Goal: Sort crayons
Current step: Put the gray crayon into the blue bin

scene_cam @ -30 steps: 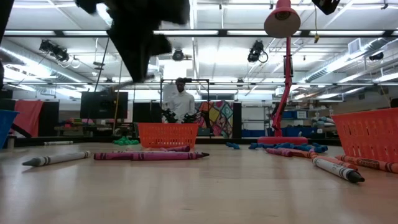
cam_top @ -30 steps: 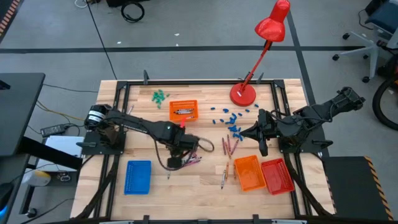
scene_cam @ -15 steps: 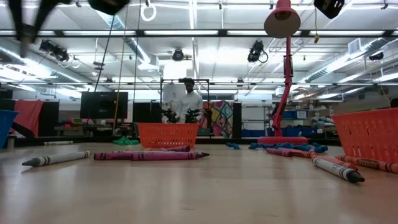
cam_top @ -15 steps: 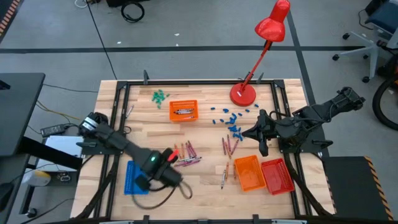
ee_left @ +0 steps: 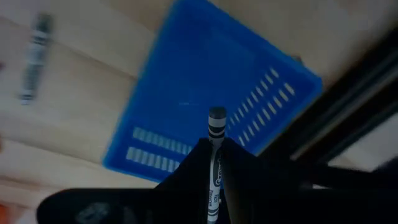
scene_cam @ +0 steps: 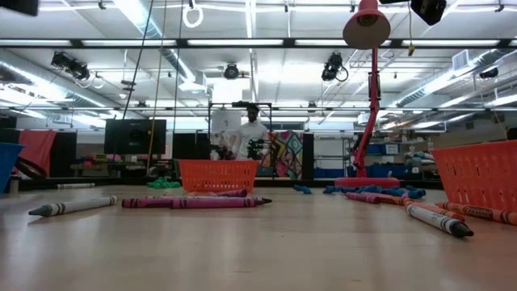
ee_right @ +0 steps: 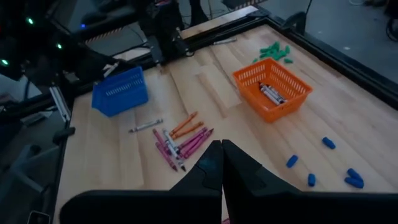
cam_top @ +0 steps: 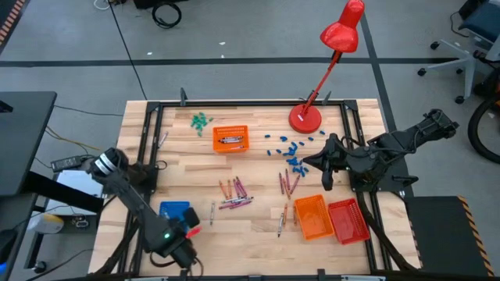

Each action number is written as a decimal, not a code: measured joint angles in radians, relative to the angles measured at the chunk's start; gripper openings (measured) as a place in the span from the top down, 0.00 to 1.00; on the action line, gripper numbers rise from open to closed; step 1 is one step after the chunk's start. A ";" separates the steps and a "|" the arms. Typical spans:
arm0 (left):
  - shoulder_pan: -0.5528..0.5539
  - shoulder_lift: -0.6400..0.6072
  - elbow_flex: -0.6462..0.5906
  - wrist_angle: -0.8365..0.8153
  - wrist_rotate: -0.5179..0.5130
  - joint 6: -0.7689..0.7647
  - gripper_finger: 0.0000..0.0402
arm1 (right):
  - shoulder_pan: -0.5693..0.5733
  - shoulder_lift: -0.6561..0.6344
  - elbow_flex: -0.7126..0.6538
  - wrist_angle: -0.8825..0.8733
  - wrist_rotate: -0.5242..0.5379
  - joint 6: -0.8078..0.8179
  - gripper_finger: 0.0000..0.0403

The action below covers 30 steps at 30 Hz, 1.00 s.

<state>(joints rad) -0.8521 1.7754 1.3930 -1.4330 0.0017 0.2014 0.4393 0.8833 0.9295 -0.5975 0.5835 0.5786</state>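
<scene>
My left gripper (cam_top: 184, 234) is over the table's near left, above the blue tray (cam_top: 173, 211), and is shut on a grey-white crayon (ee_left: 215, 149). The blue tray (ee_left: 205, 74) lies below it in the left wrist view. Loose orange, red and magenta crayons (cam_top: 234, 193) lie flat mid-table, with more (cam_top: 287, 183) to their right. A grey crayon (cam_top: 212, 213) lies near the blue tray. My right gripper (cam_top: 326, 181) is shut and empty above the table's right side (ee_right: 221, 149). My left gripper pinches the grey-white crayon's wrapped body (ee_left: 215, 167) between its two fingers. The crayon lies along the fingers, and its tip (ee_left: 216, 116) sticks out past them. It is lifted clear, above the blue tray.
An orange tray (cam_top: 230, 139) holding crayons stands at the far middle. An orange tray (cam_top: 311, 216) and a red tray (cam_top: 348, 220) stand at the near right. Blue pieces (cam_top: 293, 152), green pieces (cam_top: 201, 121) and a red lamp (cam_top: 306, 117) are at the far side.
My left gripper has swung from the crayon heap at mid-table toward the near left, and is now over the blue tray. The heap of crayons it covered now shows.
</scene>
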 joint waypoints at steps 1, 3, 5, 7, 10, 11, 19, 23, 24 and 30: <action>-0.010 -0.003 -0.022 0.007 0.002 0.001 0.92 | -0.003 0.000 0.000 0.000 0.000 0.006 0.98; -0.022 -0.015 -0.062 0.036 0.001 0.004 0.92 | -0.004 0.000 0.000 0.000 0.000 0.023 0.98; -0.024 -0.036 -0.104 0.085 -0.003 0.023 0.92 | -0.005 0.000 0.000 0.000 0.001 0.024 0.98; -0.027 -0.066 -0.144 0.129 -0.017 0.028 0.92 | -0.009 0.000 0.000 0.001 0.001 0.029 0.98; -0.025 -0.104 -0.202 0.195 -0.027 0.045 0.92 | -0.023 0.000 0.000 0.001 0.001 0.050 0.98; -0.025 -0.115 -0.220 0.209 -0.027 0.059 0.92 | -0.028 0.000 0.000 0.001 0.001 0.054 0.98; -0.025 -0.149 -0.348 0.330 -0.035 0.082 0.86 | -0.053 0.000 0.000 0.000 0.005 0.094 0.98; -0.025 -0.149 -0.382 0.389 -0.036 0.101 0.78 | -0.056 0.000 0.000 0.000 0.011 0.119 0.98; -0.025 -0.149 -0.386 0.400 -0.038 0.102 0.76 | -0.056 0.000 0.000 0.000 0.011 0.125 0.98; -0.027 -0.156 -0.372 0.375 -0.038 0.100 0.68 | -0.056 0.000 0.000 0.000 0.011 0.137 0.98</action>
<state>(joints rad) -0.8791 1.6191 1.0209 -1.0578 -0.0364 0.3017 0.3828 0.8833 0.9295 -0.5980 0.5948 0.7158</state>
